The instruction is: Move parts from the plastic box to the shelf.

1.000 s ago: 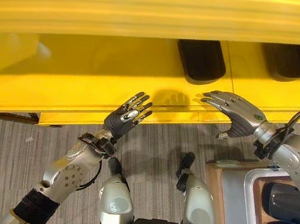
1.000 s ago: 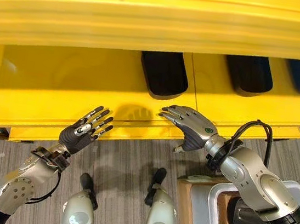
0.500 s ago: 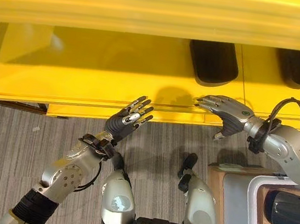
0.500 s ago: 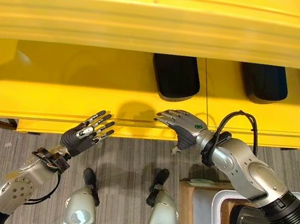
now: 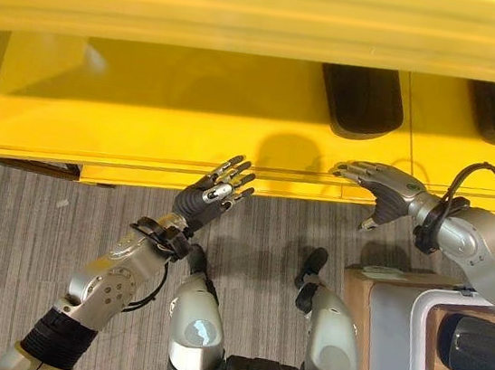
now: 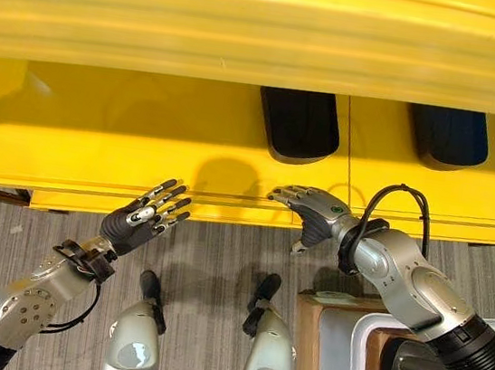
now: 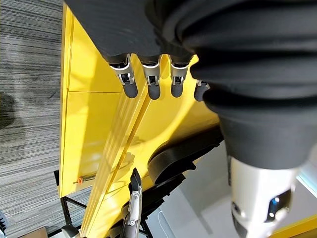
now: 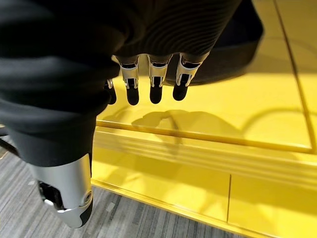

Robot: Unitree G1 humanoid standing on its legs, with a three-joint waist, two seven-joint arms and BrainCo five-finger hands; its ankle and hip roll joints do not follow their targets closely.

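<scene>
Both of the robot's arms reach out toward the front edge of the long yellow shelf [image 5: 190, 132]. The left hand [image 5: 212, 197] hovers just at the shelf's near lip with its fingers [image 7: 148, 83] straight and spread, holding nothing. The right hand [image 6: 315, 208] hangs palm down over the same lip further right, its fingers [image 8: 154, 79] relaxed and nearly straight, thumb hanging apart below, and it too holds nothing. Beyond the right hand, on the shelf's deck, lies a black rounded plastic part [image 5: 362, 100], with a second black part [image 6: 447, 135] resting well to its right. Near the robot's right side, low on the floor side of the scene, stands the grey plastic box [image 5: 411, 325], with more dark rounded parts [image 5: 481, 342] lying inside it. Grey striped carpet [image 5: 11, 245] covers the floor below the shelf.
</scene>
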